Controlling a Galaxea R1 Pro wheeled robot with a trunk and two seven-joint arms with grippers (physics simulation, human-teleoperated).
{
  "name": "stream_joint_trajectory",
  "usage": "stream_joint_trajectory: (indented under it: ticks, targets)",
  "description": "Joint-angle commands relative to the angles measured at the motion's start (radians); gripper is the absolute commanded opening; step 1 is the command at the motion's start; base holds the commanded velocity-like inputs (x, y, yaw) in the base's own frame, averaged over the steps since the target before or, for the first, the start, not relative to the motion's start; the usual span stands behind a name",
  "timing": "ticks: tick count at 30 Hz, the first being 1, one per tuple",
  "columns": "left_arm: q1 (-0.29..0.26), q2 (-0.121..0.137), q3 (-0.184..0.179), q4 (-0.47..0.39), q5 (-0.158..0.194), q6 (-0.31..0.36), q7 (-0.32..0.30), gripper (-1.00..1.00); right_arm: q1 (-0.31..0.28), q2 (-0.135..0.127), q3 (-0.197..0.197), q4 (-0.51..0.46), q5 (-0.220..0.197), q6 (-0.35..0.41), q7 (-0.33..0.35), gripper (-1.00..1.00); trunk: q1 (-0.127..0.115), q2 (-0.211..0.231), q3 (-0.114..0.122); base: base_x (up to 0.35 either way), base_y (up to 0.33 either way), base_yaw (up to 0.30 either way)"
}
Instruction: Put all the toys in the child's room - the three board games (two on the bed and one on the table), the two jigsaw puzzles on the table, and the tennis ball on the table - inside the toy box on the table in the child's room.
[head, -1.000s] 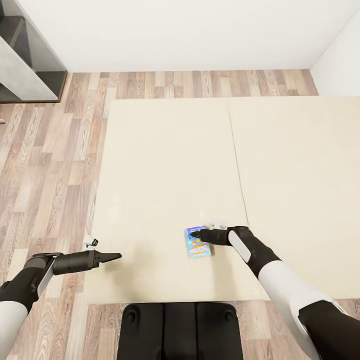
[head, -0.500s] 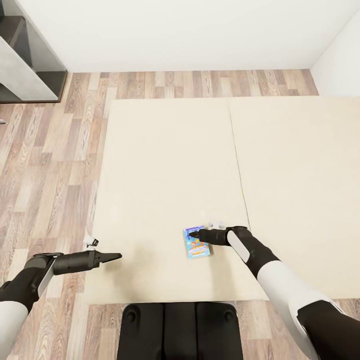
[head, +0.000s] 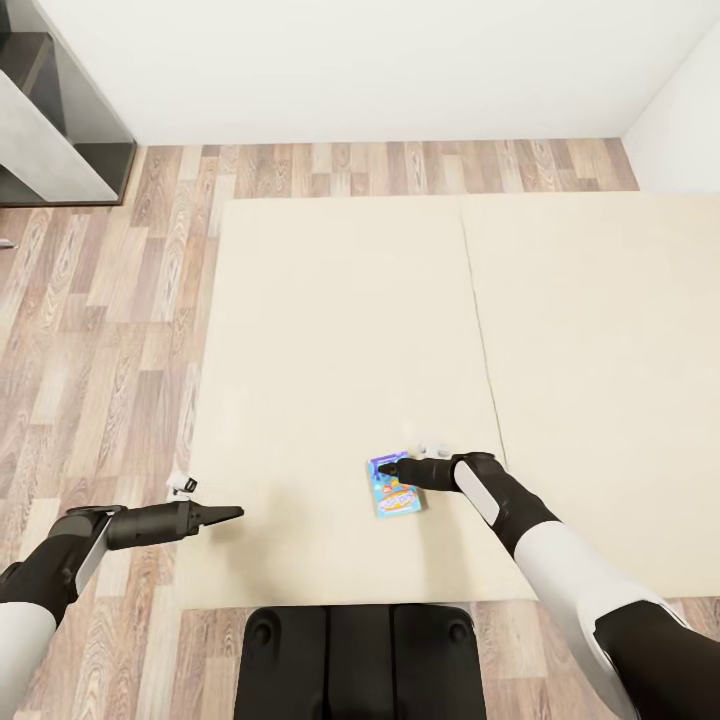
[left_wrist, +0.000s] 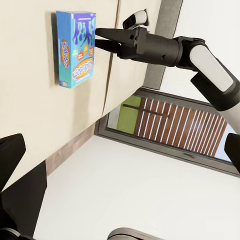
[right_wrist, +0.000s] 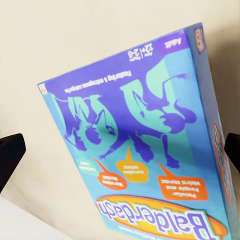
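Head view: one board game (head: 396, 492), two end effectors.

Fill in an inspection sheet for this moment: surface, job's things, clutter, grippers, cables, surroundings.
Surface: wide cream-beige flat bed top, seam down the middle.
Job's things: one flat blue printed board game box lying flat near the bed's near edge.
Clutter: nothing seen.
Grippers: right gripper over the box's far end, jaws open astride it; left gripper at the bed's left edge, jaws unclear.
Cables: nothing seen.
Surroundings: brown wood-plank floor, white wall, grey shelf unit.
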Motion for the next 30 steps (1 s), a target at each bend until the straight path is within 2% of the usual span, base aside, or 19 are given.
stream_joint_trajectory:
  ticks: [1,23,30]
  targets:
    - [0.000,0.000,0.000,0.000,0.000,0.011,-0.004,1.00,0.000,-0.001,0.004,-0.001,0.001,0.002,0.002,1.00,0.001,-0.002,-0.001,0.000,0.042,0.000]
    - [0.000,0.000,0.000,0.000,0.000,0.011,-0.004,1.00,-0.001,0.001,0.004,-0.001,0.001,0.001,0.000,1.00,0.001,-0.002,-0.001,0.000,0.047,0.000]
    - [0.000,0.001,0.001,0.000,0.000,0.011,-0.004,1.00,0.000,0.026,0.004,-0.001,0.002,0.001,-0.001,1.00,0.001,-0.002,-0.001,0.000,0.073,0.000]
